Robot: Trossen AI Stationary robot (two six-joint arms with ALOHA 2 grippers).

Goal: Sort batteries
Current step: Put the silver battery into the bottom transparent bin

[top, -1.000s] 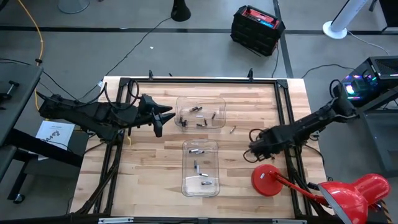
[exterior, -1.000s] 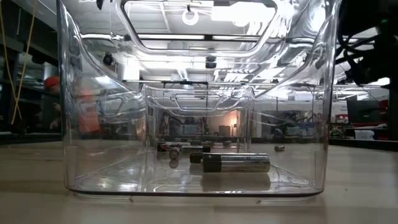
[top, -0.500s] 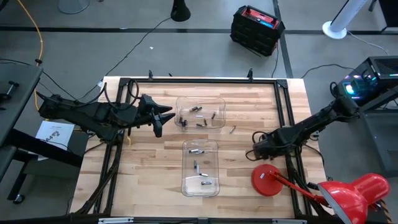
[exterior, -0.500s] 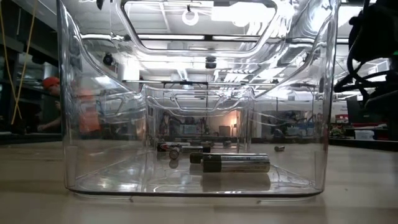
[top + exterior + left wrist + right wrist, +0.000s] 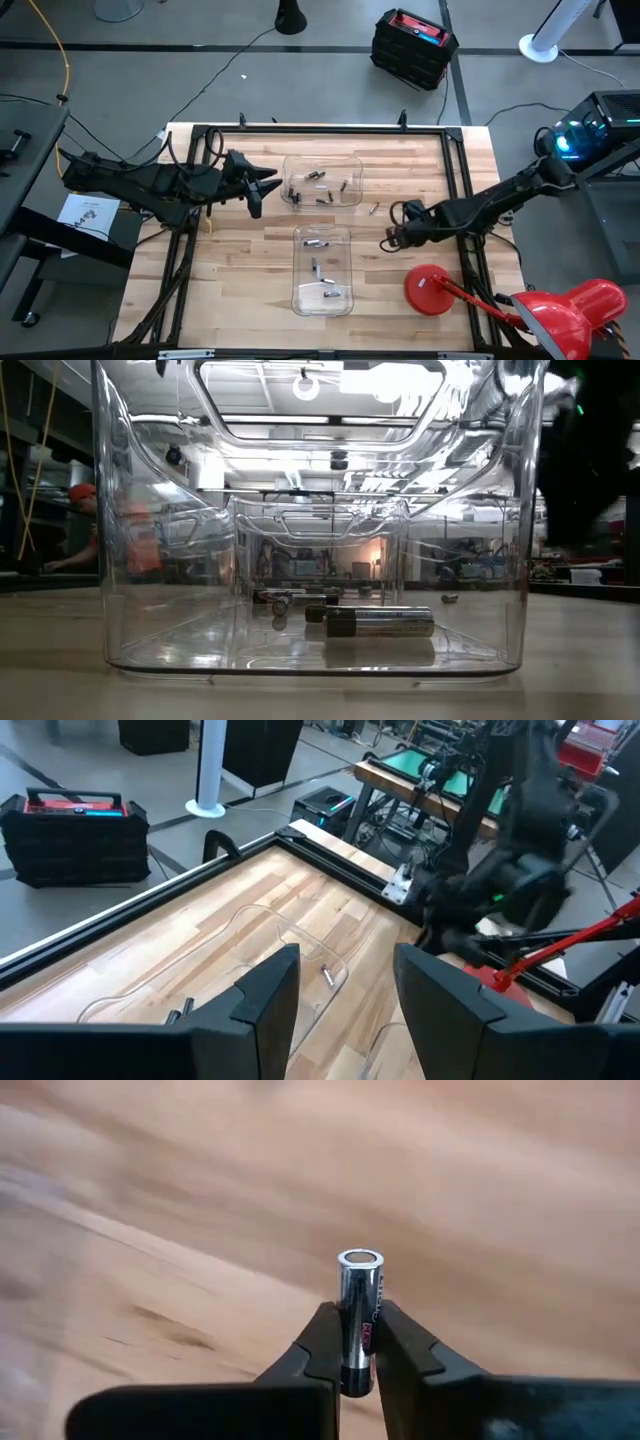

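A: The right end effector (image 5: 357, 1352) has its fingers clamped on a small silvery cylindrical battery (image 5: 359, 1305), above the pale wooden surface (image 5: 230, 270).

B: Next: carry it over a clear plastic bin (image 5: 322, 272); the left end effector (image 5: 340, 1000) waits, fingers apart.

— We see a pale wooden table (image 5: 230, 270) with streaky grain, framed by a black rail (image 5: 320, 128).

— And we see two clear bins (image 5: 322, 180) holding dark and silvery batteries (image 5: 318, 243). In the right wrist view, one battery (image 5: 358, 1315) is shiny silver with a red mark, set between black fingers (image 5: 325, 1345).

— We note both arms are black — the lamp (image 5: 540, 305) is bright red, the crate (image 5: 415, 45) black with a red top.
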